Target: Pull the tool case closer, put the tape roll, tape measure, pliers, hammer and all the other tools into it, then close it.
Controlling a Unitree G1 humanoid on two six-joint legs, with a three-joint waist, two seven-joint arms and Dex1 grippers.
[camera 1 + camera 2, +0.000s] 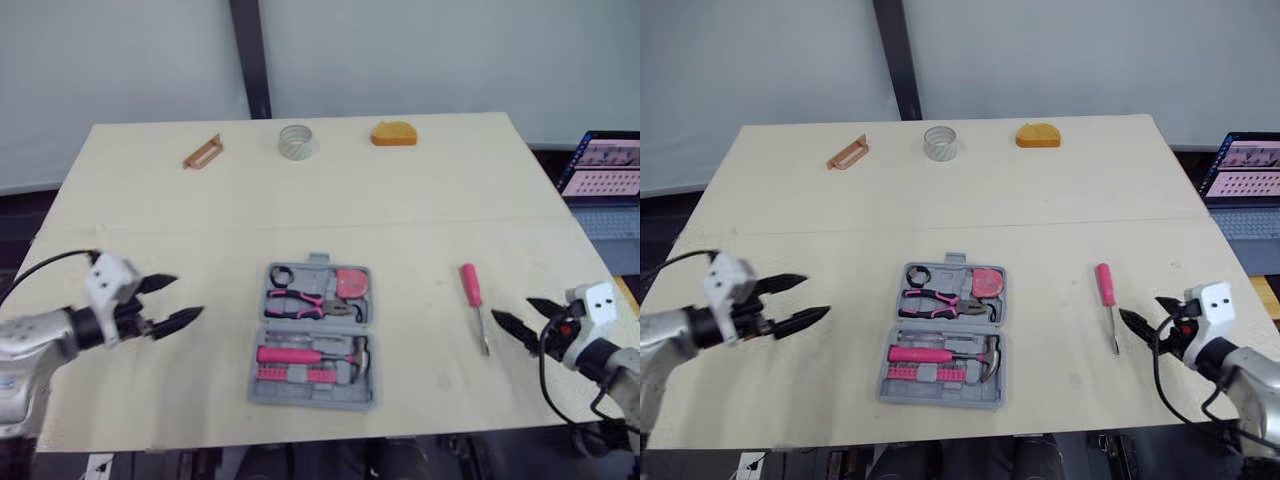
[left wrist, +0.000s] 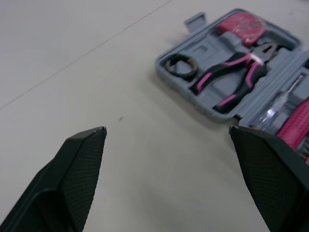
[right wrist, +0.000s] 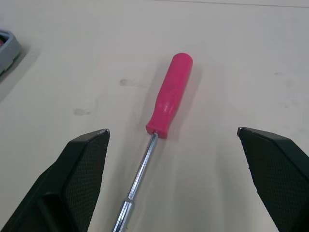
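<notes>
The grey tool case (image 1: 316, 335) lies open near the table's front middle. Its far half holds a black tape roll (image 1: 281, 275), pink-handled pliers (image 1: 305, 303) and a pink tape measure (image 1: 351, 283); its near half holds a pink hammer (image 1: 310, 355). A pink-handled screwdriver (image 1: 473, 301) lies on the table to the right of the case. My left gripper (image 1: 175, 300) is open, left of the case, with nothing between its fingers. My right gripper (image 1: 520, 315) is open just right of the screwdriver's shaft, also seen as the right gripper (image 3: 173, 131) with the screwdriver (image 3: 169, 96) ahead of it.
At the table's far side lie an orange-brown handle-shaped piece (image 1: 203, 152), a pale tape roll (image 1: 298, 141) and an orange block (image 1: 394, 133). A laptop (image 1: 603, 175) stands off the table's right edge.
</notes>
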